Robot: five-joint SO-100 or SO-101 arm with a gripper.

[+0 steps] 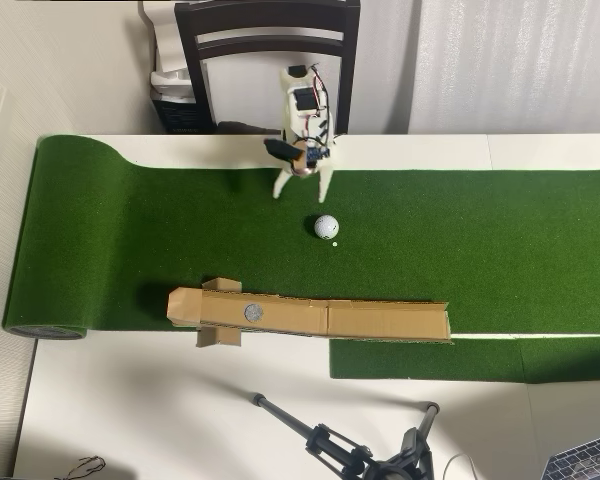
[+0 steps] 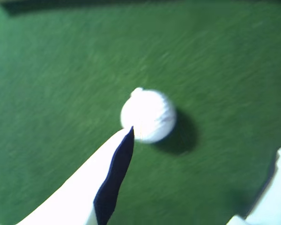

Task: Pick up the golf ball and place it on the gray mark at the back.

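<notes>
The white golf ball [image 1: 326, 227] lies on the green putting mat [image 1: 130, 230], just below the arm in the overhead view. My white gripper [image 1: 302, 197] hangs above the mat with its jaws open and empty, its fingertips a little short of the ball. In the wrist view the ball [image 2: 147, 115] is blurred and sits just past the tip of the left finger [image 2: 84, 187]. The other finger [image 2: 274, 197] shows at the lower right, and the gripper [image 2: 207, 138] holds nothing. The gray round mark [image 1: 252, 312] sits on a cardboard strip [image 1: 380, 320] at the mat's lower edge in the overhead view.
A dark chair [image 1: 270, 40] stands behind the arm's base. A black tripod [image 1: 350, 450] and a laptop corner [image 1: 590, 462] lie on the white table below the mat. The mat's left end is rolled up [image 1: 45, 330]. A tiny white dot [image 1: 334, 243] lies by the ball.
</notes>
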